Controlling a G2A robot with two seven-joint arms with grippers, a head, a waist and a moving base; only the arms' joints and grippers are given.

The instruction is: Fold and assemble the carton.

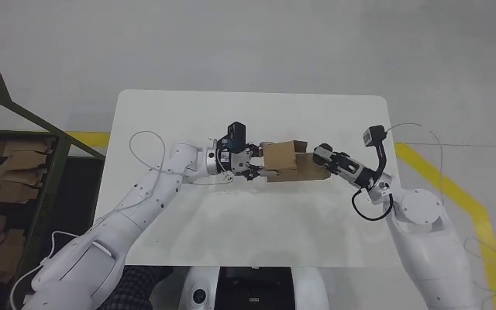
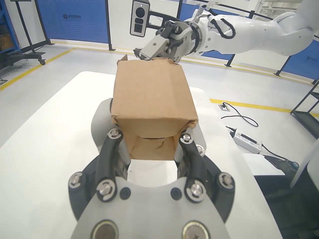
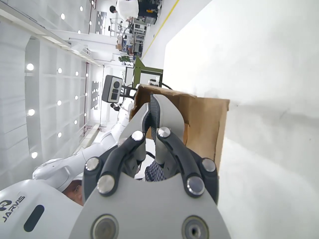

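We brace the carton point(image 1: 291, 161) with our left gripper point(image 2: 150, 136) clamped around one end | our right gripper point(image 3: 151, 111) is shut and empty at the opposite rim, likely to fold it.

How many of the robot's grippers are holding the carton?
1. The left gripper holds one end of the carton between its fingers. The right gripper is shut and empty at the opposite end.

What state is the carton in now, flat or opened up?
Opened up: the carton shows a full top face and a recessed near end, held in the left claw; the right claw is shut and empty by its far edge.
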